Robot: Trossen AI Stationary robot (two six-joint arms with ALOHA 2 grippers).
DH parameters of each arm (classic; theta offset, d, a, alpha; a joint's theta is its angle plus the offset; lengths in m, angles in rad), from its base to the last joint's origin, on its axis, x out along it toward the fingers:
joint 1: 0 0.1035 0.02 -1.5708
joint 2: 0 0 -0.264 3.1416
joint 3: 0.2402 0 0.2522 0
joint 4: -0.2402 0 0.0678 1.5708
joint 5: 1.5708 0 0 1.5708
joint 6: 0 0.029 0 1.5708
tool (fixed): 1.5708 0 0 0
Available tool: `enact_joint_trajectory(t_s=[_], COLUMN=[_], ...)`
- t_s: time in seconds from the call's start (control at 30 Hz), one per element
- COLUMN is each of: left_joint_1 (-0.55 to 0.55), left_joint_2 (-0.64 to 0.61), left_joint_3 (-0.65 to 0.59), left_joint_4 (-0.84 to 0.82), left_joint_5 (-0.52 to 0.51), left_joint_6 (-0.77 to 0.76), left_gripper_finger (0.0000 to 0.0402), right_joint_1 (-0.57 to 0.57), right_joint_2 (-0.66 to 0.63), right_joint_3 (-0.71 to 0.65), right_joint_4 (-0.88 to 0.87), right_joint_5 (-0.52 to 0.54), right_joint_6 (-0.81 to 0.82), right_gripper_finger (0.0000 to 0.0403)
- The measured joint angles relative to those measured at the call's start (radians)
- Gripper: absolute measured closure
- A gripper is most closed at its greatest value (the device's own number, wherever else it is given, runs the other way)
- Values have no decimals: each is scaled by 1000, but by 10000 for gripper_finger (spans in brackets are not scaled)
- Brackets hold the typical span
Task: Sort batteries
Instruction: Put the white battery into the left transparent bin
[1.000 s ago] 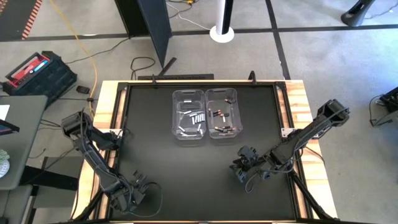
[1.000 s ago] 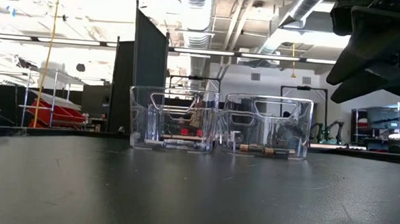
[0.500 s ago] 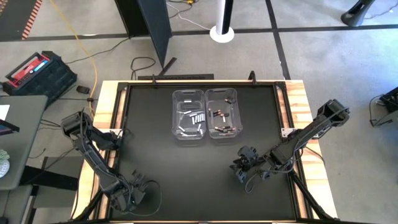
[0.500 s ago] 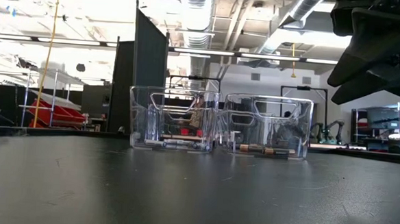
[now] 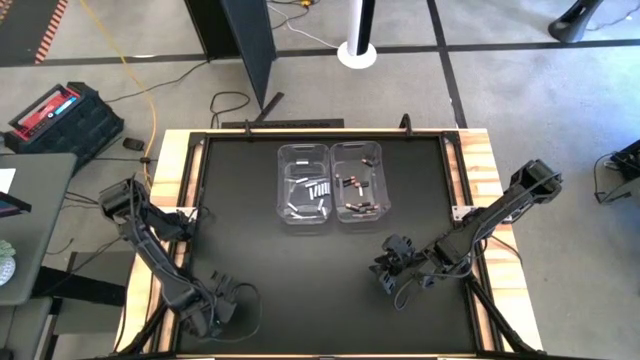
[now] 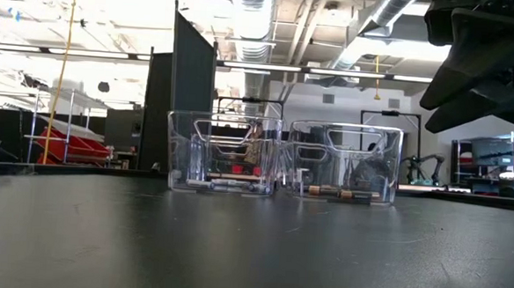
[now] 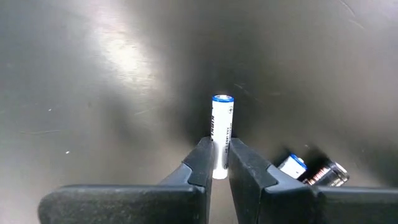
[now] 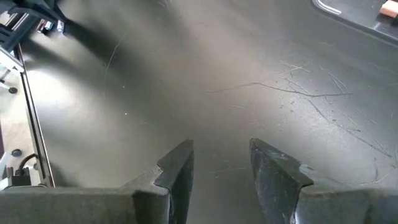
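Silvery-white battery (image 7: 221,134) being pinched between the left gripper (image 7: 216,163) fingers, low over the near-left table (image 5: 250,250).
Right gripper (image 8: 219,163) is hovering empty, fingers apart, nearer the clear bins (image 5: 330,183) holding sorted batteries (image 5: 318,190).

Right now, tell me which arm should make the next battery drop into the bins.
Left. Its gripper, at the table's near left corner, is shut on a white battery, with two more beside it. The right gripper is open and empty over bare table, though nearer the bins.
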Motion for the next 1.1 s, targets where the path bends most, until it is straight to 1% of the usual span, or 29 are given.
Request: enact_joint_trajectory(t_s=[0.33,0.47,0.77,0.93,1.1], left_joint_1=[85,121,222,284,349], left_joint_2=[2,6,3,3,3], left_joint_3=[11,33,78,97,116], left_joint_4=[-3,-8,3,4,2], left_joint_5=[-3,-63,-186,-187,-213], left_joint_6=[-75,-82,-241,-268,-268], left_gripper_finger=[371,371,371,371,371], right_joint_1=[0,0,1,15,32], right_joint_2=[0,0,0,0,0], right_joint_3=[0,0,0,0,0], right_joint_4=[-1,-4,-4,-9,-11], right_joint_5=[0,0,0,0,0], right_joint_6=[-8,-8,-8,-11,-11], right_gripper_finger=[230,230,230,230,230])
